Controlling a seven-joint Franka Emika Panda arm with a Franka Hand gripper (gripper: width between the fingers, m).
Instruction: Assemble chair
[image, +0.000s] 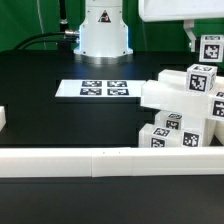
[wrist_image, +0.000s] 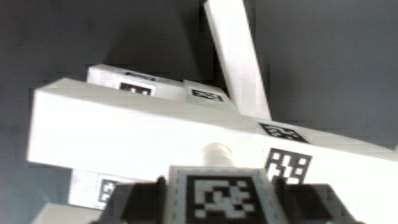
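Gripper (image: 203, 45) at a tagged white post (image: 211, 48) atop the glossy blocky chair stack (image: 180, 110); jaws closed on the post. Flat marker board (image: 105, 89) lies near, long white rail (image: 100, 161) in front.

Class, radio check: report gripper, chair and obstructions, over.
Gripper up at exterior view's right, jaws holding a piece. Chair part-built beside rail. Marker board clear of it. No obstruction seen.

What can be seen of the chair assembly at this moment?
The chair is a cluster of glossy white blocky plastic pieces carrying black-and-white square tags, sitting on the black table at the exterior view's right, just behind the long white rail. A flat slab juts toward the exterior view's left, with tagged blocks stacked above and below it. The gripper hangs above it; it grips a piece.
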